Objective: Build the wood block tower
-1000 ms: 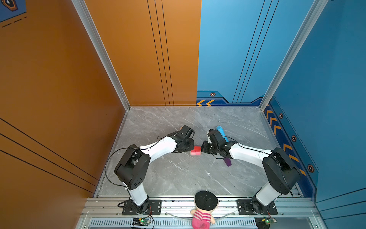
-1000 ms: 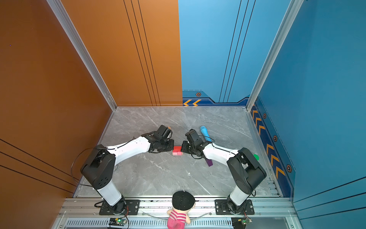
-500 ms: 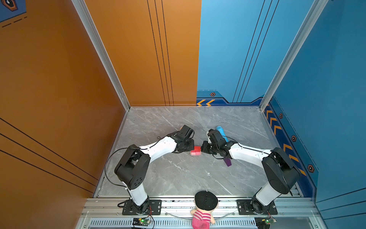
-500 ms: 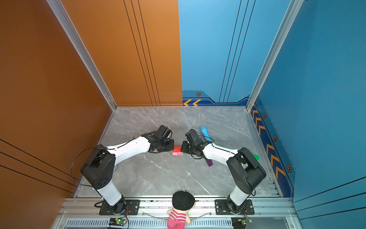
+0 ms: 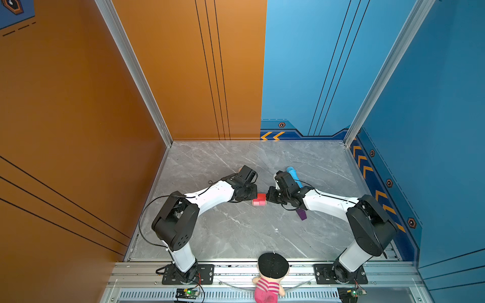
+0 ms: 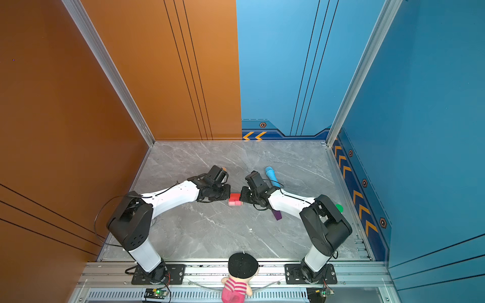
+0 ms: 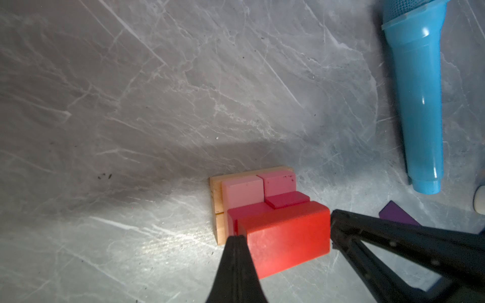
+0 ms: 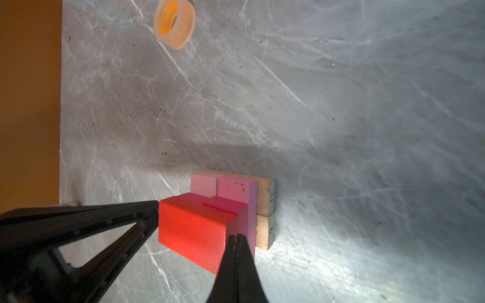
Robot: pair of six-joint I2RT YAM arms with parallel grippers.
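Currently the red brick [image 7: 286, 236] is touched end-on by left pincer [image 7: 237, 240] and right pincer [image 8: 237, 237], both closed, empty (rigid, light, probably slick: long sides are preferred).

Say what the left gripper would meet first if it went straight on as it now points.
The red brick: the left gripper, shut, has its tips at one end of it, apparently touching. Past the brick, the right gripper stands at the other end.

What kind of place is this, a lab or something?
Probably a robot training cell: left arm and right arm bolted to an aluminium rail, marble-look tabletop boxed in by an orange wall and a blue wall, toy wood blocks as props.
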